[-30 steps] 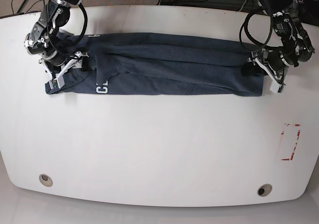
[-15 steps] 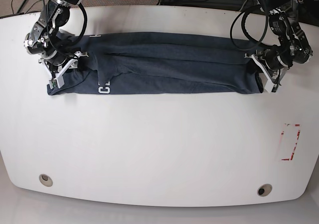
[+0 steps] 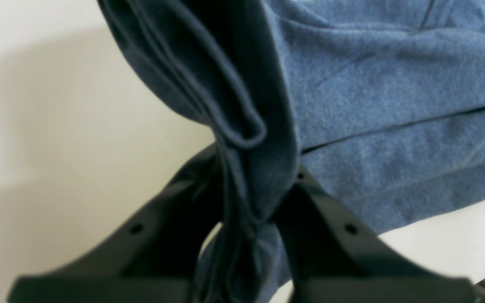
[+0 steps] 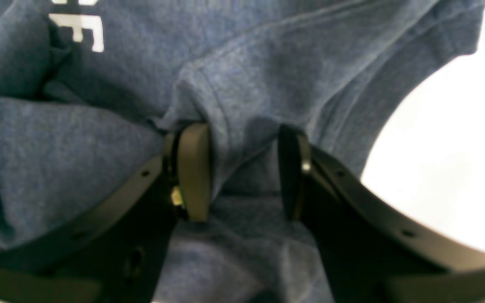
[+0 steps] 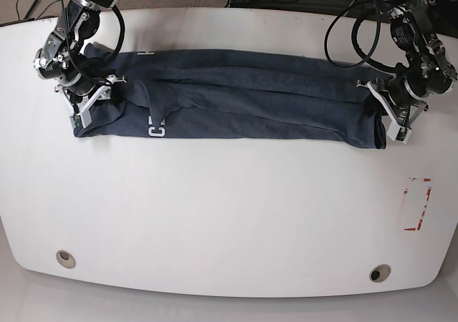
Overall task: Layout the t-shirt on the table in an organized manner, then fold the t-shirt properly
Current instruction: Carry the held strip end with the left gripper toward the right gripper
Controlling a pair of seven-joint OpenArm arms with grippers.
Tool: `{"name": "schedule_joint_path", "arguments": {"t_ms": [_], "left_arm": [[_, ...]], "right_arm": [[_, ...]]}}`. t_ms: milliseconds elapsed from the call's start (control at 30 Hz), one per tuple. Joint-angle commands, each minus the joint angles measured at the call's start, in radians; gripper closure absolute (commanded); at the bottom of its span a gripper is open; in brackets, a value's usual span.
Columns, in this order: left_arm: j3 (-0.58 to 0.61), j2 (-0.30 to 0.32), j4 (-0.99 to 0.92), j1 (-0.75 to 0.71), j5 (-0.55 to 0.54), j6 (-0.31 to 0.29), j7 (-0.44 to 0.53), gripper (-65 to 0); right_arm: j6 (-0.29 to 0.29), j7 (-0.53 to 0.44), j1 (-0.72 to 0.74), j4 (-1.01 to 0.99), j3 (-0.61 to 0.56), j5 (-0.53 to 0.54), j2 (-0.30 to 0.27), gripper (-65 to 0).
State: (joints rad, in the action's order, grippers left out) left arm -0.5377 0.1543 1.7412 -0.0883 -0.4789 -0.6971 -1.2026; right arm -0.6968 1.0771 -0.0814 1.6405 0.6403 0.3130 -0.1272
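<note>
The dark blue t-shirt (image 5: 243, 104) lies as a long folded band across the far part of the white table (image 5: 229, 215), with white letters (image 5: 152, 127) near its left end. At the band's right end my left gripper (image 5: 390, 122) is shut on a bunched hem. The left wrist view shows the folded cloth (image 3: 394, 84) pinched in the left gripper (image 3: 257, 168). At the band's left end my right gripper (image 5: 89, 107) holds the shirt. The right wrist view shows a thick ridge of fabric (image 4: 267, 63) filling the right gripper (image 4: 242, 168), beside the white print (image 4: 86, 35).
A red-outlined rectangle mark (image 5: 417, 204) sits near the table's right edge. Two round grommet holes (image 5: 65, 258) (image 5: 379, 272) lie near the front edge. Cables and dark gear lie beyond the table's far edge.
Both grippers have closed on the ends of the shirt. The band has shifted a little to the right and been drawn out straighter, its right end lifted by the left gripper.
</note>
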Motion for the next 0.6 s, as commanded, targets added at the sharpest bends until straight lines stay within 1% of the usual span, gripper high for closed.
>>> {"name": "schedule_joint_path", "arguments": {"t_ms": [0, 200, 333, 567], "left_arm": [[-0.005, 0.029, 0.042, -0.006, -0.008, -0.001, 0.019, 0.0], [-0.005, 0.029, 0.078, -0.012, -0.008, -0.001, 0.017, 0.0], [0.0, 0.028, 0.113, -0.034, -0.01, -0.001, 0.017, 0.0], [0.047, 0.032, 0.176, -0.038, -0.01, -0.001, 0.017, 0.0]], "right_arm": [[-0.001, -0.016, 0.012, 0.014, 0.002, 0.004, -0.013, -23.8], [-0.001, -0.05, 0.007, 0.008, -0.001, 0.004, -0.005, -23.8], [-0.001, -0.077, 0.007, -0.043, -0.003, 0.004, 0.007, -23.8], [-0.001, -0.105, 0.004, -0.102, -0.003, 0.002, 0.005, -23.8]]}}
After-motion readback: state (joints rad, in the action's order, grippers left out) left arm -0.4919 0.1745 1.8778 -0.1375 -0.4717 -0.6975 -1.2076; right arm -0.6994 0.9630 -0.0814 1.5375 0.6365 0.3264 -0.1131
